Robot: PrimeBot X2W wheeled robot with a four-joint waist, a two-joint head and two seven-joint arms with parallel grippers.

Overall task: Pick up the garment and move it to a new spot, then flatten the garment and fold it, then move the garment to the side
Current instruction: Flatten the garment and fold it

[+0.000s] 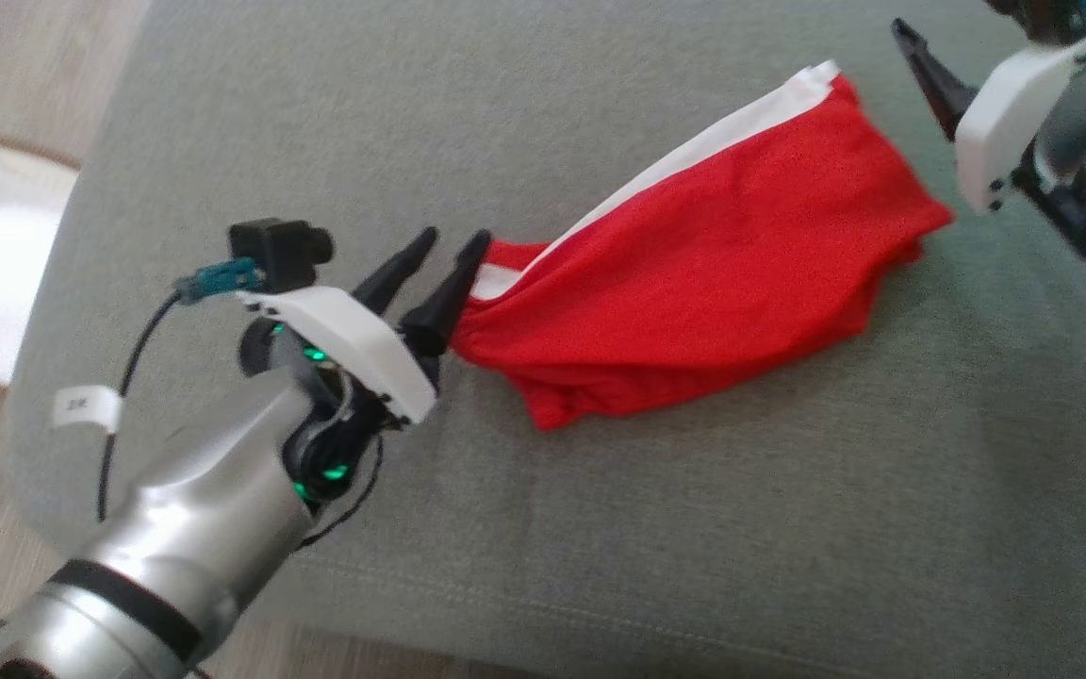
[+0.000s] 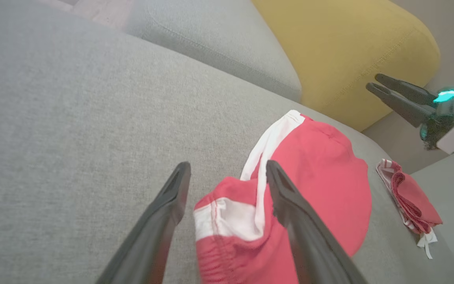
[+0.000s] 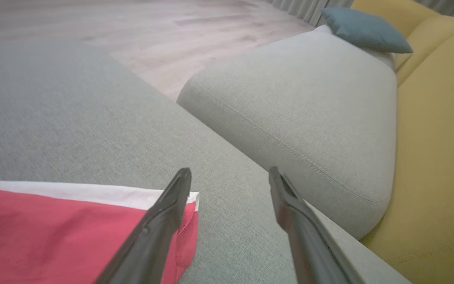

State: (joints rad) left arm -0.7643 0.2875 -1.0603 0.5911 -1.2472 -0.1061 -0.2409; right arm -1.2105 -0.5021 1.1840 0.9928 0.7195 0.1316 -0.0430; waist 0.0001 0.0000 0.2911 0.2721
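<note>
**Both pincers released, garment on the grey cushion**

The red garment [image 1: 694, 273] with a white stripe lies partly bunched across the middle of the head view, on the grey cushion [image 1: 600, 528]. The left pincer [image 1: 456, 238] is released: its fingers stand apart around the garment's gathered left end. The right pincer [image 3: 231, 171] is released too, with one finger in front of the white-edged corner.

Your right claw [image 3: 230, 171] stands spread by the garment's corner.
You're looking along two parted fingers. The one on this view's left crosses the white-edged corner of the red garment [image 3: 53, 232], which lies flat on the grey seat [image 3: 73, 118]. Beyond are a grey cushion [image 3: 309, 98], a yellow sofa [image 3: 440, 138], a blue pillow [image 3: 365, 29] and wood floor [image 3: 132, 23].
</note>
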